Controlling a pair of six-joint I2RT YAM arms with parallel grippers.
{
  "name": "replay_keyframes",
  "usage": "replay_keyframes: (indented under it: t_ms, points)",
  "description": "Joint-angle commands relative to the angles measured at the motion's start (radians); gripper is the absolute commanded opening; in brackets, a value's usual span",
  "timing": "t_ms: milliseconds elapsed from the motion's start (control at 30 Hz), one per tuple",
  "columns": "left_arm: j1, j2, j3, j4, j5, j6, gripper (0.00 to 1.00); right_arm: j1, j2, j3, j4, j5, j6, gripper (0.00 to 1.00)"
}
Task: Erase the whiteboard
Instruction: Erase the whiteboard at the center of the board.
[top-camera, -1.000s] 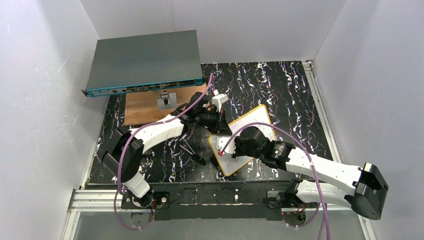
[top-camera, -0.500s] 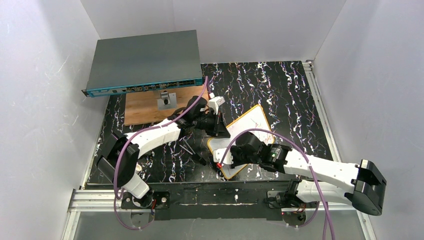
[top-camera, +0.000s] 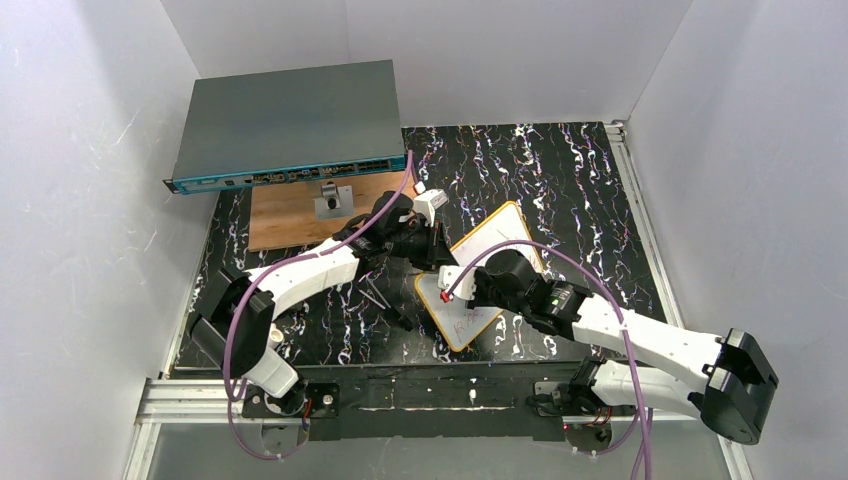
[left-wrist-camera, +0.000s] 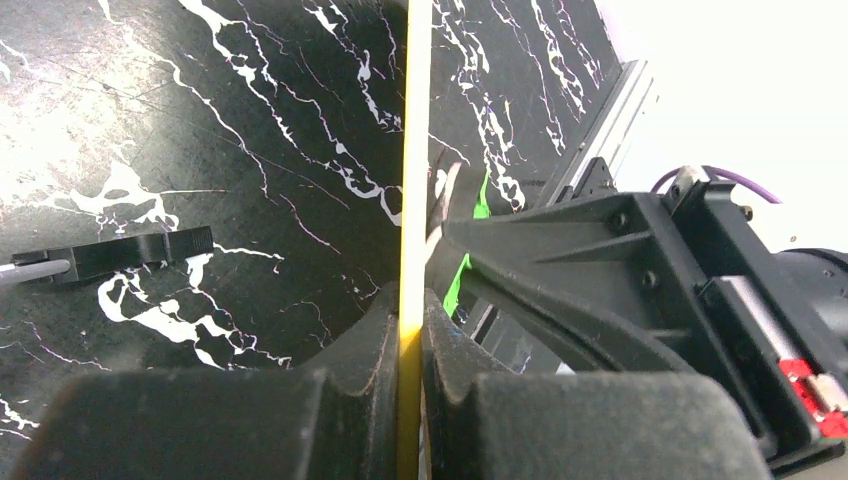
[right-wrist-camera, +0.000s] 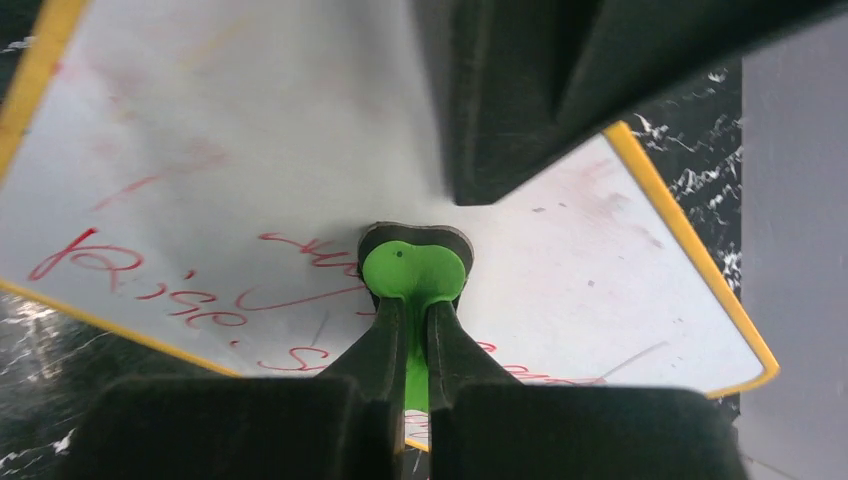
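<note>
here the left gripper (left-wrist-camera: 410, 312) is clamped on the rim of the whiteboard (top-camera: 492, 238), which sits mid-table, long axis running near-left to far-right. the right gripper (right-wrist-camera: 412, 322), pinching a green eraser (right-wrist-camera: 412, 268), presses on its face. red writing (right-wrist-camera: 150, 290) lies left of the eraser, probably the next wipe.

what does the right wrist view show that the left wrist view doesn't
Only the right wrist view shows the whiteboard face with its red writing, and the right gripper shut on the green eraser against it. Only the left wrist view shows the board edge-on, clamped in the left gripper, plus a black tool lying on the table. Both show the whiteboard, a bit of green eraser and the black marbled table.
</note>
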Motion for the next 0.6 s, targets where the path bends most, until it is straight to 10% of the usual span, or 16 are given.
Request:
replay_keyframes:
  t_ms: [0, 300, 567]
  points:
    - [-0.028, -0.071, 0.005, -0.013, 0.138, -0.061, 0.0, -0.031, 0.001, 0.014, 0.104, 0.101, 0.032, 0.01]
    - [-0.03, -0.071, 0.01, -0.006, 0.122, -0.067, 0.0, 0.068, 0.022, 0.016, -0.125, -0.252, -0.019, 0.01]
    - [-0.03, -0.078, -0.003, 0.0, 0.127, -0.062, 0.0, 0.076, 0.053, -0.011, 0.012, -0.008, -0.018, 0.01]
